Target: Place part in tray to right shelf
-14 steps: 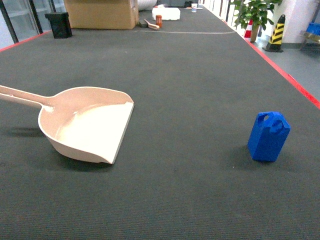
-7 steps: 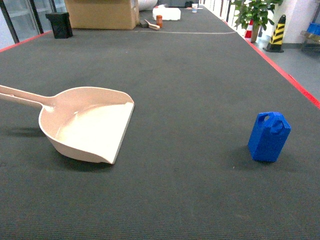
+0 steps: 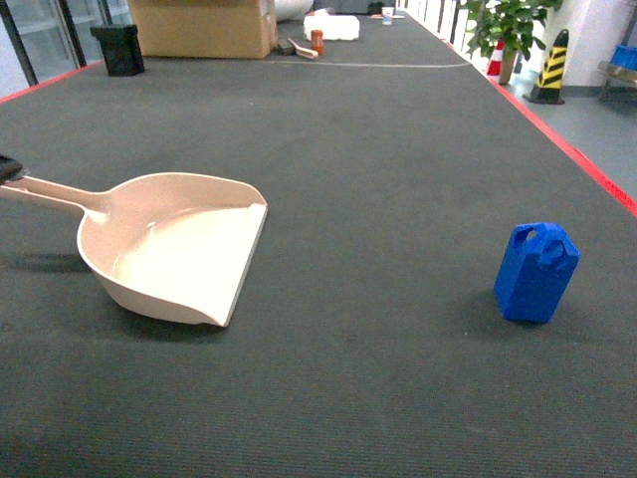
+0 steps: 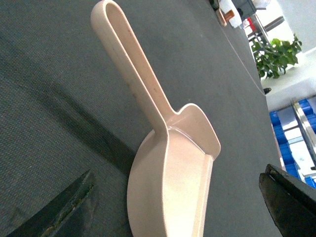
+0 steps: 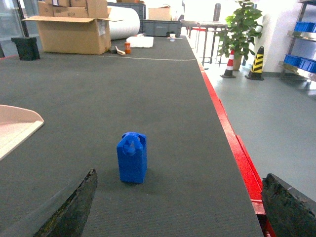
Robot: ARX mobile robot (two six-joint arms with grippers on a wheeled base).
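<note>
Dark gray mat on table top: beige tray [image 3: 179, 254] left, blue part [image 3: 535, 271] upright right, well apart; cardboard box [image 3: 204, 27] far end.

**A warehouse or factory hall**

The place looks like an industrial hall — a wide dark mat [image 3: 378, 149] with red edging covers a table top. Far back stand a large cardboard box [image 5: 69, 29] and a white roll [image 5: 126, 22]. At the right are a yellow-black bollard [image 5: 256, 64], a potted plant [image 5: 239, 29] and blue crates [image 5: 306, 61] on a steel shelf.
</note>
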